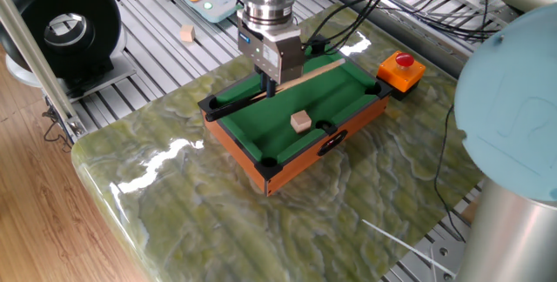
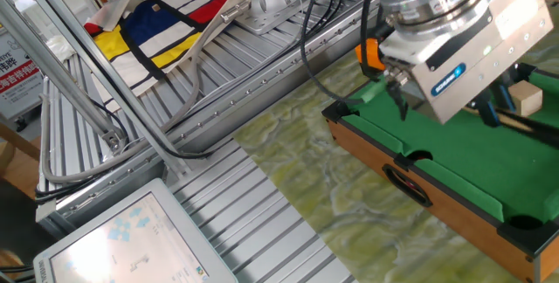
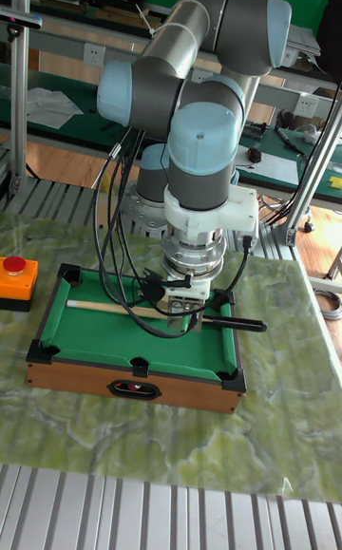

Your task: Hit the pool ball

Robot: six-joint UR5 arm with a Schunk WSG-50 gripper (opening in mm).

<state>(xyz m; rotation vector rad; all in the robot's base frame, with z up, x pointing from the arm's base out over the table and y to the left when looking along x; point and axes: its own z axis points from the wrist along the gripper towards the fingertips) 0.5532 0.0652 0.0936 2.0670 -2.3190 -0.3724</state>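
Jaws clamped on the cue stick (image 1: 300, 77); gripper (image 1: 269, 86) above the far rail of the mini pool table (image 1: 228, 131). Tan wooden cube (image 1: 301, 122) on the felt near the front rail. We cannot find a pool ball on the felt. Red button (image 1: 403, 60) beside the table's right end.

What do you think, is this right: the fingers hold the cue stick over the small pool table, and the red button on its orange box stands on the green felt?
Not quite. The red button on its orange box stands outside the pool table, just beside one corner of it, not on the green felt. One fixed view shows this. The rest holds: the fingers hold the cue stick over the table.
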